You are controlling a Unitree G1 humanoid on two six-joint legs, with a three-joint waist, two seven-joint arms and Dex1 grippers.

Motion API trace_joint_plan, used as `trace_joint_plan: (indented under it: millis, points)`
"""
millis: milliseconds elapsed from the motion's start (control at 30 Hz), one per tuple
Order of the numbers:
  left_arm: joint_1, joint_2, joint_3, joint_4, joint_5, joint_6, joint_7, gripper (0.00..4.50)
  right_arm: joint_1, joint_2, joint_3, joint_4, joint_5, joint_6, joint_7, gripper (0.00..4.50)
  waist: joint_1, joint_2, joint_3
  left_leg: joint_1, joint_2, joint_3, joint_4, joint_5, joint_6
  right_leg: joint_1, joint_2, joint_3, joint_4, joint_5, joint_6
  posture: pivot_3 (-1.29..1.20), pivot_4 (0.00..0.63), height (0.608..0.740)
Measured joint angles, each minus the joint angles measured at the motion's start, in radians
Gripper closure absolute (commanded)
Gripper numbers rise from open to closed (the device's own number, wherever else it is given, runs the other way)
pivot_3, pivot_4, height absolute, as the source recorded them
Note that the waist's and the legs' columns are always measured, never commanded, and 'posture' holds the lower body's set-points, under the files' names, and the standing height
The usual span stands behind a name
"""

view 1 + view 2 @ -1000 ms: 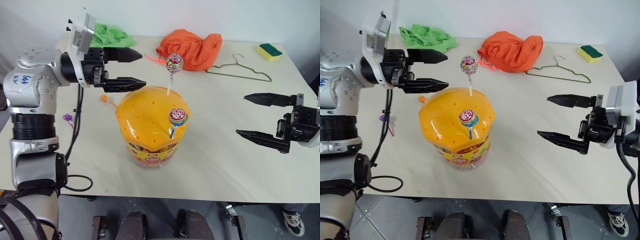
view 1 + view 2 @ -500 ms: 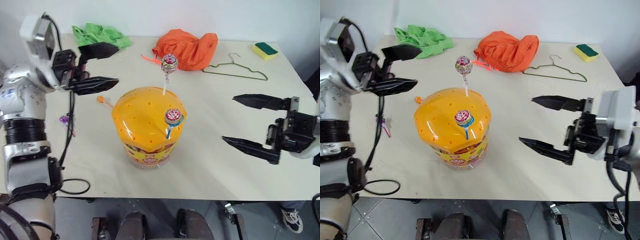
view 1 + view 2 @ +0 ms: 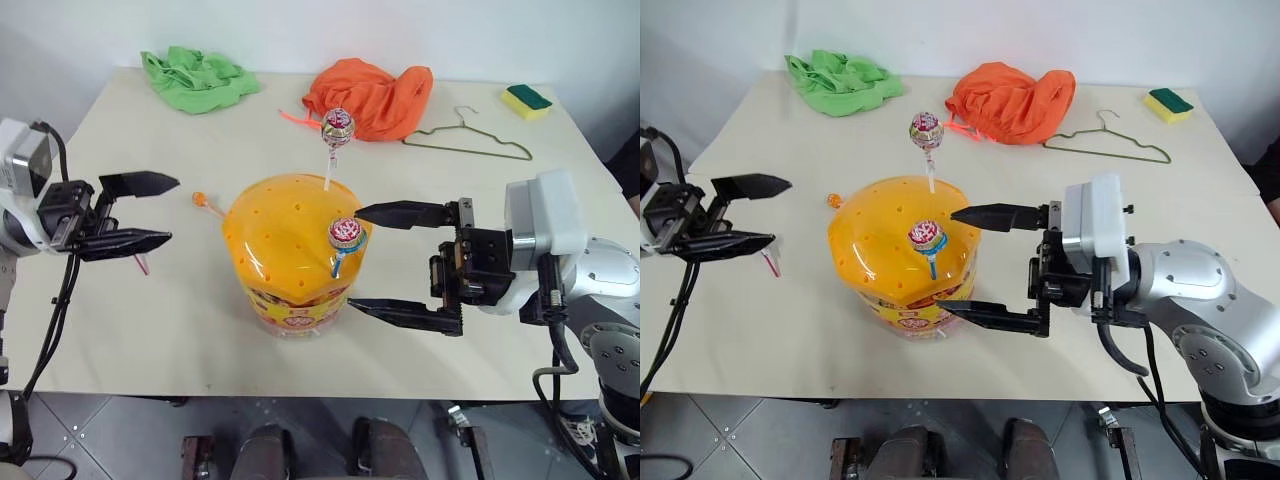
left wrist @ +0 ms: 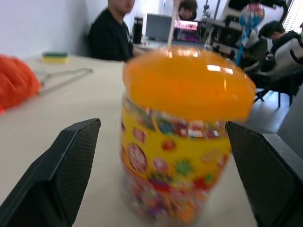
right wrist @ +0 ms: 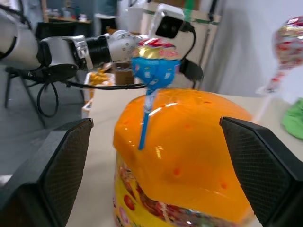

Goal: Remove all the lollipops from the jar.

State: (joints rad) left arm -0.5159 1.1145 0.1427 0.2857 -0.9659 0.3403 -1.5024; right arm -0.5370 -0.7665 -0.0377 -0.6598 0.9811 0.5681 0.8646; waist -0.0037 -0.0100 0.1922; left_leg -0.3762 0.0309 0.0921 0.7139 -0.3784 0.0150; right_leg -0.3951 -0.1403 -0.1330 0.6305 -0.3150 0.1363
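From up at the head, the two eye views look forward and down over the whole table [image 3: 180,330], taking in almost the same spread, with the jar [image 3: 295,250] near the middle. Each wrist camera sits low and close, looking level across the tabletop at the jar from opposite sides, so all four views share that jar.

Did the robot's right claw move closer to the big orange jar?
Yes. The right gripper swung in from the table's right side toward the jar, its open fingers now flanking the lid.
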Motion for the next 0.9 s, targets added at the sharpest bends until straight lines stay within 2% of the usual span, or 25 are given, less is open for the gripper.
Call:
trace_joint_plan:
  millis: [133, 233, 433, 633, 767, 900]
  points:
    - [0.144, 0.04, 0.051, -0.078, -0.05, -0.019, 0.0, 0.01, -0.046, 0.019, 0.057, 0.041, -0.039, -0.009, 0.087, 0.0, 0.0, 0.0, 0.0, 0.0, 0.0, 0.0, 0.0, 0.0, 0.0, 0.0, 0.0, 0.0, 0.0, 0.0, 0.0, 0.0, 0.15, 0.74]
    - [0.224, 0.046, 0.128, -0.132, -0.077, -0.021, 0.0, 0.0, -0.092, 0.039, 0.105, 0.089, -0.098, -0.029, 0.138, 0.57, 0.002, 0.0, 0.0, 0.0, 0.0, 0.001, 0.0, 0.0, 0.0, 0.0, 0.0, 0.0, 0.0, 0.0, 0.0, 0.0, 0.15, 0.74]
    - [0.316, 0.037, 0.249, -0.211, -0.09, -0.001, 0.0, 0.0, -0.154, 0.083, 0.133, 0.173, -0.173, -0.07, 0.205, 2.49, 0.0, 0.0, 0.0, 0.0, 0.0, 0.002, 0.0, 0.0, 0.0, 0.0, 0.0, 0.0, 0.0, 0.0, 0.0, 0.0, 0.15, 0.74]
    - [0.374, -0.013, 0.335, -0.277, -0.09, 0.037, 0.0, 0.0, -0.198, 0.116, 0.14, 0.237, -0.188, -0.092, 0.284, 4.49, 0.0, 0.0, 0.0, 0.0, 0.0, 0.002, -0.001, 0.0, 0.0, -0.001, 0.0, 0.0, 0.0, 0.0, 0.0, 0.0, 0.15, 0.74]
    - [0.377, -0.019, 0.374, -0.277, -0.089, 0.05, 0.0, 0.0, -0.211, 0.135, 0.131, 0.271, -0.182, -0.112, 0.324, 4.49, 0.0, 0.0, 0.0, 0.0, 0.0, 0.003, -0.001, 0.0, 0.0, -0.001, 0.0, 0.0, 0.0, 0.0, 0.0, 0.0, 0.15, 0.74]
    - [0.379, -0.027, 0.39, -0.276, -0.087, 0.053, 0.0, 0.0, -0.274, 0.161, 0.055, 0.324, -0.155, -0.136, 0.34, 4.49, 0.0, 0.001, 0.001, 0.0, 0.0, 0.003, -0.001, 0.0, 0.0, -0.001, 0.0, 0.0, 0.0, 0.0, 0.0, 0.0, 0.15, 0.74]
